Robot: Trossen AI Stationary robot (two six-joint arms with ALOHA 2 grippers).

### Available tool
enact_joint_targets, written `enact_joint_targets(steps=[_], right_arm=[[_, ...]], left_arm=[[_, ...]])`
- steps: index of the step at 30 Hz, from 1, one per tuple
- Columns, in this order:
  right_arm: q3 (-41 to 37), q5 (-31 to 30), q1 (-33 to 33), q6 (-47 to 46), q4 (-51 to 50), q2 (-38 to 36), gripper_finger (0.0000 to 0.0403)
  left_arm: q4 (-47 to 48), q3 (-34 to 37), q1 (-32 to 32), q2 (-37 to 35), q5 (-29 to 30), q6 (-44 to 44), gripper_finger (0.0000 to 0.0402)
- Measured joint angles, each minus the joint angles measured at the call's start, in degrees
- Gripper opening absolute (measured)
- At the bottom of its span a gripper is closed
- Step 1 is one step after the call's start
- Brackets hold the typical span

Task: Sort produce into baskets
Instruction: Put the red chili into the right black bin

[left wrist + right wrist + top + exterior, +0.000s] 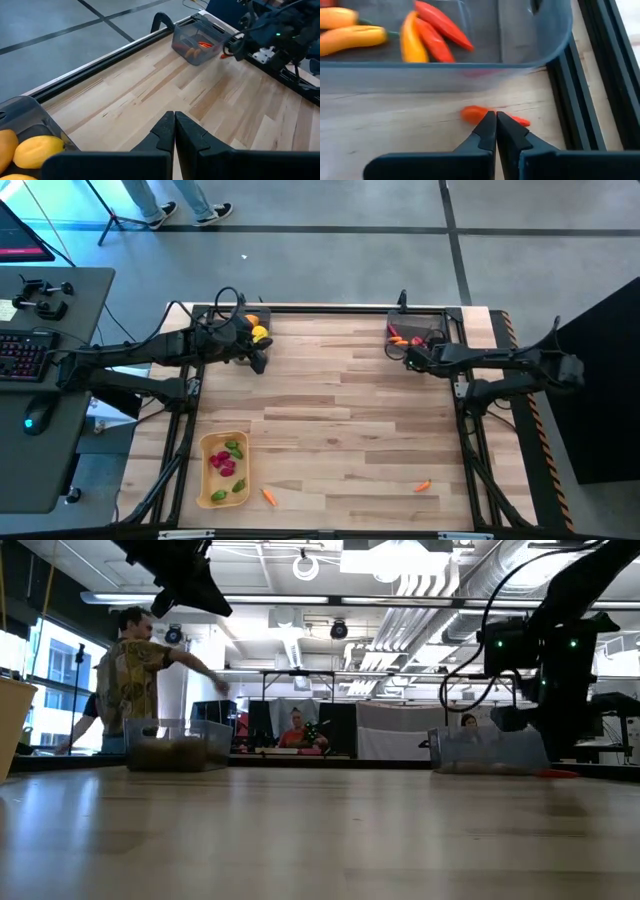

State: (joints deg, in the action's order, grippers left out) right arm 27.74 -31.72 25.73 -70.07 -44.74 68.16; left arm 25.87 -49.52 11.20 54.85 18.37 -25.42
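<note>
A small orange-red pepper (485, 115) is lying on the table (340, 410) just outside the right bin (470, 70), against its clear wall. It is being touched by the tips of the right gripper (496, 120), whose fingers are pressed together with no gap; whether the pepper is actually being pinched cannot be told. Inside that bin, red and orange peppers (427, 32) are lying side by side. In the high view the right gripper (410, 358) is being held at the bin's near edge, at the table's far right corner.

At the far left corner, the left bin (250, 325) is holding yellow fruits (37, 150). The left gripper (175, 131) is being held just beside it over bare wood, fingers fully closed on nothing.

Near the front left, the tan tray (207, 450) is carrying green and magenta pieces (226, 464). A loose orange piece (268, 496) is lying just beside the tray, and another (423, 486) is lying well apart, toward the front right.

Beyond the table, a person (135, 670) is standing in the room.
</note>
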Motion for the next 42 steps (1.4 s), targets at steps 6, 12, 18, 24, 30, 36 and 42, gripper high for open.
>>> enact_joint_targets(steps=[6,12,18,24,30,36,42], right_arm=[[-2.71,0.77,1.65,1.04,3.22,0.02,0.0],[-2.71,0.23,1.63,3.24,4.68,0.02,0.0],[-2.71,-0.81,1.67,4.45,4.85,0.02,0.0],[-3.96,-0.1,1.67,2.76,5.68,0.11,0.0],[-4.96,0.91,1.36,2.5,6.83,0.09,0.0],[-4.84,4.94,-0.83,4.44,8.29,-0.13,0.0],[-4.74,10.63,-6.3,3.22,12.03,-0.22,0.0]], left_arm=[[0.0,0.0,0.0,0.02,-0.28,-0.31,0.0],[0.0,0.0,0.0,0.01,-0.3,-1.49,0.0],[-0.02,0.0,0.0,0.02,-0.28,-1.47,0.0],[-0.01,0.0,0.0,0.02,-0.28,-1.47,0.0],[-0.02,0.0,0.0,0.0,-0.28,-1.52,0.0],[-0.02,0.0,0.02,0.01,-1.27,-1.54,0.0],[-0.02,0.0,0.02,0.02,-1.27,-1.5,0.0]])
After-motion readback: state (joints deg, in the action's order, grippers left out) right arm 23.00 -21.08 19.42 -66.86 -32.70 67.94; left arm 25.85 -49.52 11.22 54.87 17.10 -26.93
